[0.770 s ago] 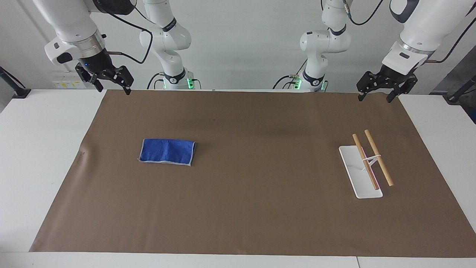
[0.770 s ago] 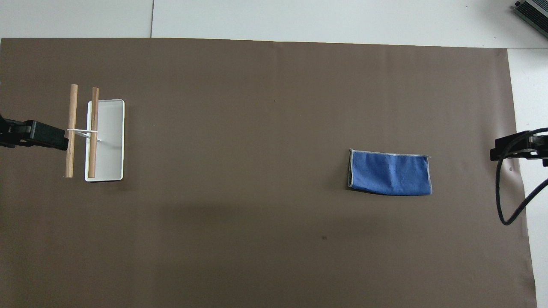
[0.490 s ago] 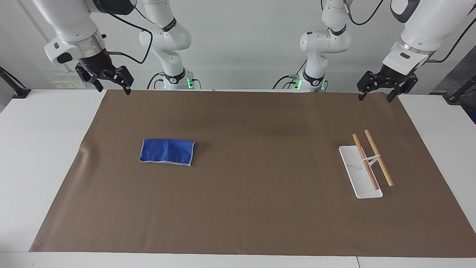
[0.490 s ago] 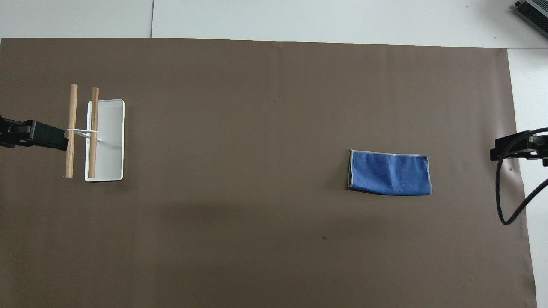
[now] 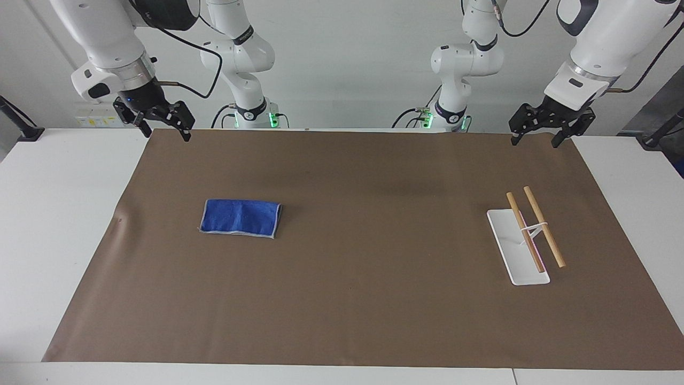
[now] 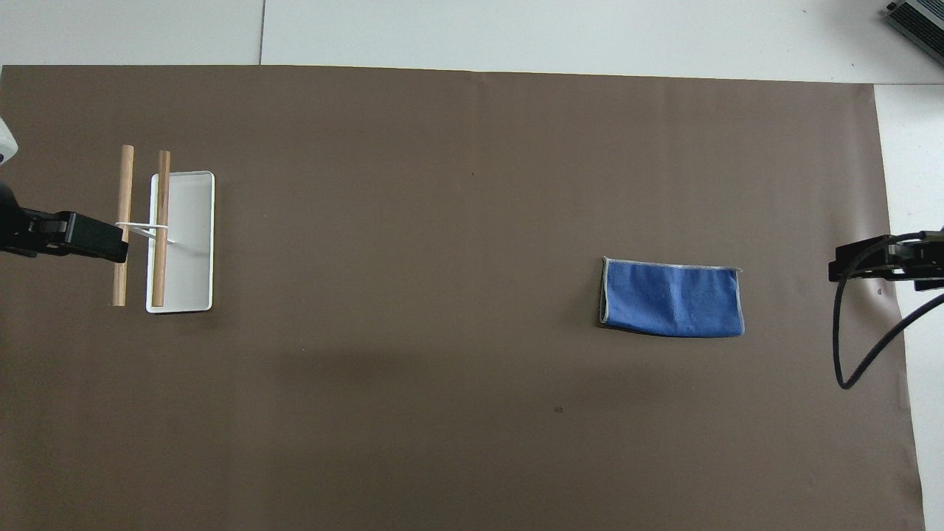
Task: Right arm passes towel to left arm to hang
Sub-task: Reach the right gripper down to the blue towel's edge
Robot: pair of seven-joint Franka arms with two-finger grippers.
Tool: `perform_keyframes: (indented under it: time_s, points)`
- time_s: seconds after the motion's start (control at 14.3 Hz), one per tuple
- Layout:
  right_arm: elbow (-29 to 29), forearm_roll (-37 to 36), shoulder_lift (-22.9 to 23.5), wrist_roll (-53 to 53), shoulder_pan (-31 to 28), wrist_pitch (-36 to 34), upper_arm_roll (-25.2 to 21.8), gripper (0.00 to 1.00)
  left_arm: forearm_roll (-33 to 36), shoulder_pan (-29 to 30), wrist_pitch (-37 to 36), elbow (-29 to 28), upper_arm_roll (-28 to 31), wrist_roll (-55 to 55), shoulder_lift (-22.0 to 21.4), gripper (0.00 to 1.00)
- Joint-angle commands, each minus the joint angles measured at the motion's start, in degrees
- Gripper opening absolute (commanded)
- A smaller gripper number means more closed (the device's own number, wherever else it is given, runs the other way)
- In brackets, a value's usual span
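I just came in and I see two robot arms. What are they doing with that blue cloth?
Nothing is being handled yet. The blue towel lies folded on the brown mat, toward the right arm's end of the table. A small rack with two wooden bars stands toward the left arm's end. The right tool and the left tool both hang open in the air, over the mat's two opposite ends, holding nothing.

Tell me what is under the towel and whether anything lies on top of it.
The towel lies folded flat on the brown mat, nothing on top of it. Whatever lies between its layers or beneath it is covered. Both grippers, left and right, hang open, away from it.
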Motion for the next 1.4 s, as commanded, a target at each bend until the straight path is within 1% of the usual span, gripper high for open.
perform_keyframes:
  time_s: [0.0,0.14,0.28,0.56,0.7,0.77,0.91,1.33]
  points:
    - [-5.97,0.6,-2.52,-0.53,0.22,6.43,0.23,1.0,0.53,-0.59,0.59,-1.1,0.23,-0.63,-1.13,1.0]
    - [-10.8,0.6,-2.44,-0.27,2.67,12.92,0.23,1.0,0.44,-0.68,0.33,-1.45,0.14,-0.63,-1.48,1.0]
    - [-14.06,0.69,-1.47,0.08,5.05,18.03,0.23,1.0,0.44,-0.59,0.07,-1.63,0.14,-0.46,-1.57,1.0]
    - [-17.84,0.86,2.92,-2.01,5.32,25.15,0.23,1.0,0.44,-0.59,-0.2,-1.72,0.14,-0.37,-1.57,1.0]
    - [-23.1,0.86,3.36,-3.43,5.23,32.61,0.23,1.0,0.44,-0.59,-0.28,-1.81,0.14,-0.37,-1.57,1.0]
    - [-25.21,0.95,3.89,-3.26,5.32,34.91,0.23,1.0,0.44,-0.59,-0.37,-1.81,0.14,-0.37,-1.57,1.0]
    - [-27.08,0.87,4.16,-3.52,5.32,36.95,0.23,1.0,0.44,-0.59,-0.46,-1.81,0.14,-0.28,-1.66,1.0]
    - [-27.08,0.86,6.27,-3.96,5.06,37.48,0.23,1.0,0.44,-0.68,-0.29,-1.81,0.14,-0.28,-1.57,1.0]
